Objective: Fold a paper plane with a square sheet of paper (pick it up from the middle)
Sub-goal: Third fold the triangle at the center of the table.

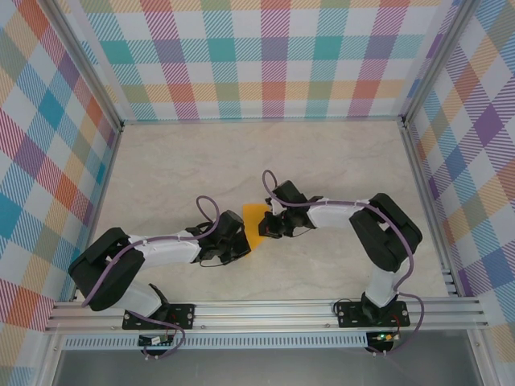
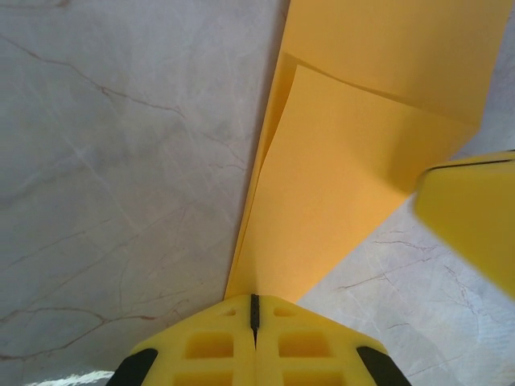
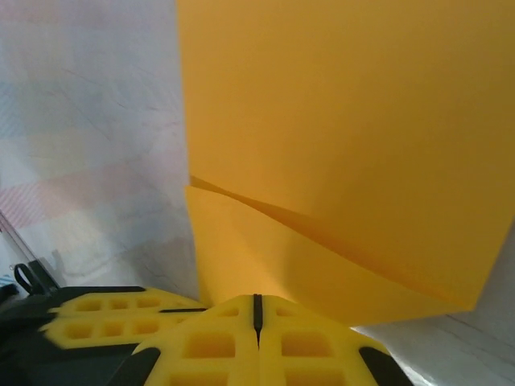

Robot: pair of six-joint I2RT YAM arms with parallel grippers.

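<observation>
**Pinched from both sides: square sheet of paper (image 1: 254, 221)**

Left gripper (image 2: 254, 304): pressed together, pinching the near edge of the sheet. Right gripper (image 3: 257, 304): pressed together as well, pinching the opposite edge of the same sheet. Sheet between the two grippers, straight ahead of each pair of fingertips, fanning out away from them. Creased, one flap folded over another. Diagonal fold line ahead of the left gripper, a similar slanted edge just ahead of the right gripper. From the left wrist: blurred yellow finger (image 2: 475, 217) of the right gripper at the right of the sheet, touching or just beside it, cannot tell which. From the right wrist: left gripper's yellow fingers (image 3: 105, 310) low at the left, beside the right gripper. From above: grippers nearly tip to tip, sheet between them, over the marble worktop (image 1: 185, 161). Lifted or resting on the worktop: cannot tell.
</observation>
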